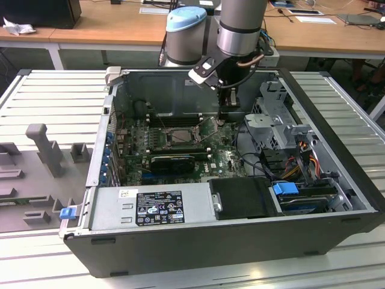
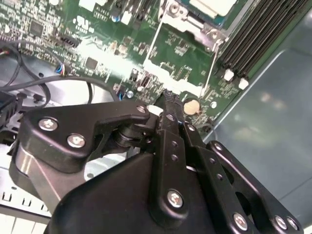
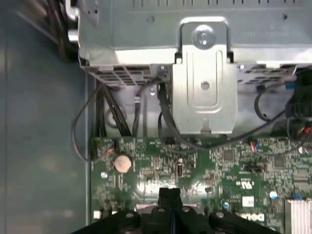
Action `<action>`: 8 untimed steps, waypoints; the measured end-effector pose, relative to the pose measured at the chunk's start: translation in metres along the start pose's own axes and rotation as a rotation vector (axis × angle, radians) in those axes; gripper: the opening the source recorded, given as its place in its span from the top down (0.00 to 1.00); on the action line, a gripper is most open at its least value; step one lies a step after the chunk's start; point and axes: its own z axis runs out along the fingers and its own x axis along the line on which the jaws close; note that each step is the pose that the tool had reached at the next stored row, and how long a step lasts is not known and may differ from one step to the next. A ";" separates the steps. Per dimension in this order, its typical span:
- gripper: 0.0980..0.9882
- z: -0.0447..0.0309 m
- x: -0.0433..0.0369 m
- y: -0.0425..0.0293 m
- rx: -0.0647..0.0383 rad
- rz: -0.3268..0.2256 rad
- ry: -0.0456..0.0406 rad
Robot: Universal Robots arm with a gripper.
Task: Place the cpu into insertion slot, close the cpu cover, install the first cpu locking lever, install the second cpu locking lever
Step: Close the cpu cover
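Exterior view: black printed label (image 1: 159,208) on the grey power supply (image 1: 114,212). Gripper (image 1: 229,113) low over the green motherboard (image 1: 228,159), to the exterior view's right of the insertion slot (image 1: 179,137).
Second wrist view: fingers (image 2: 170,122) pressed together, holding nothing. Pale cpu (image 2: 214,6) in the slot, well apart from them.
First wrist view: closed tips near a coin cell (image 3: 122,163).

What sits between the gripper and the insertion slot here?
In the second wrist view, a stretch of green motherboard with small components separates the gripper from the insertion slot; two thin metal rods flank that stretch.
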 end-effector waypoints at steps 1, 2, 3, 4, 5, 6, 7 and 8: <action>0.99 0.0001 0.0000 0.0015 0.000 0.000 0.0000; 0.99 0.0005 0.0001 0.0056 0.000 0.000 -0.0001; 0.99 0.0008 0.0001 0.0084 0.000 0.000 0.0000; 0.99 0.0011 0.0002 0.0107 0.000 0.000 0.0001; 0.99 0.0013 0.0002 0.0120 0.000 0.000 0.0002; 0.99 0.0017 0.0002 0.0132 0.000 0.000 0.0001; 0.99 0.0022 0.0002 0.0145 0.000 0.000 -0.0001; 0.99 0.0027 0.0002 0.0155 0.000 0.000 -0.0001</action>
